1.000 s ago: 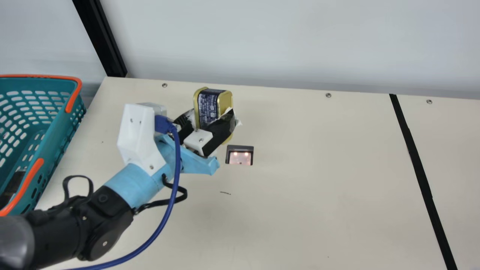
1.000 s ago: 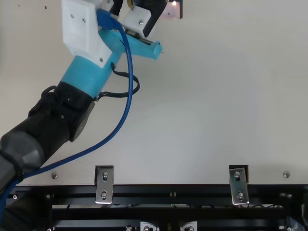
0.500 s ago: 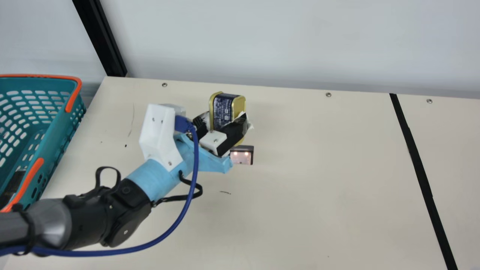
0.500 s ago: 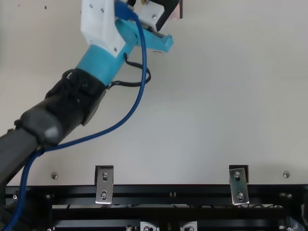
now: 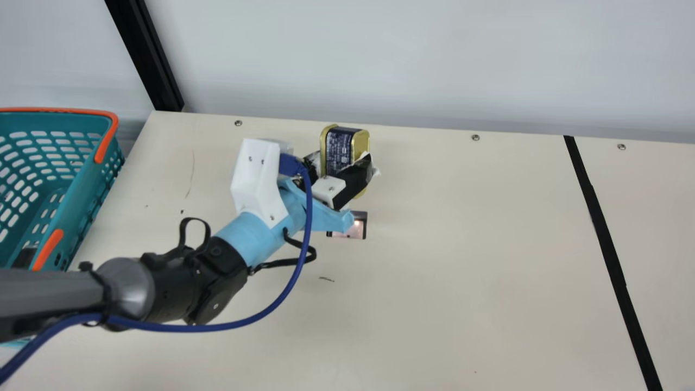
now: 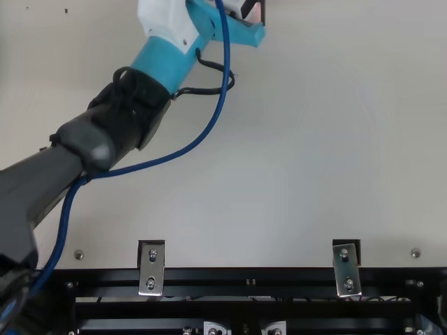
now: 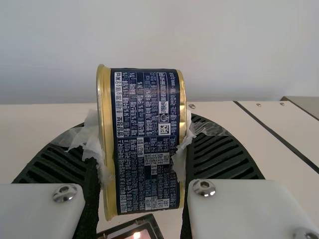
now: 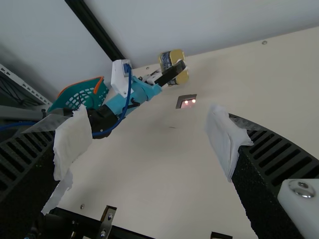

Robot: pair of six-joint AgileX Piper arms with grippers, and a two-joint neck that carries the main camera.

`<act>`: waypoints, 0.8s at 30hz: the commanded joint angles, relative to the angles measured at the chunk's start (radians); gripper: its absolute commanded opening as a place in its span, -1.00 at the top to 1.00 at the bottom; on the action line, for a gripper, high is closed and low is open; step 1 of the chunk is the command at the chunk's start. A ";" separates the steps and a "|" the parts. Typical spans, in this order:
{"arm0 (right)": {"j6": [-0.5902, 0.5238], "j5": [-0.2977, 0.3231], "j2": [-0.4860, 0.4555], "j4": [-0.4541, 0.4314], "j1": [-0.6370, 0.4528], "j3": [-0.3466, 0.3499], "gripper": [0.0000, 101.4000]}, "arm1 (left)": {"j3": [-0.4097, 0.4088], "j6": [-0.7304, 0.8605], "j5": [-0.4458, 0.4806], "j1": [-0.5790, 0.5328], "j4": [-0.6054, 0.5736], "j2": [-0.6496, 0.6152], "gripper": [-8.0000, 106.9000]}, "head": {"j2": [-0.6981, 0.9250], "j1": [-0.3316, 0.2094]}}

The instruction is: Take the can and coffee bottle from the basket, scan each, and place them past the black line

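Gold-rimmed, round-cornered can (image 5: 337, 145), navy label w/ white print, betw. L gripper's (image 5: 343, 162) fingers, R gripper (image 8: 149, 142) spread wide

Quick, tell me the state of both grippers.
Left gripper: closed on the gold-rimmed can, holding it.
Right gripper: open, nothing between its fingers.
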 commanded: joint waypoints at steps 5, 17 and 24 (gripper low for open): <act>0.000 0.000 0.000 0.000 0.000 0.000 -1.00 | -0.040 0.006 -0.002 0.004 0.005 0.034 0.68 | -0.006 -0.003; 0.000 0.000 0.000 0.000 0.000 0.000 -1.00 | -0.085 0.053 0.124 0.030 0.064 -0.078 0.68 | -0.006 -0.003; 0.000 0.000 0.000 0.000 0.000 0.000 -1.00 | -0.189 0.082 0.382 0.091 0.142 -0.231 0.68 | -0.006 -0.003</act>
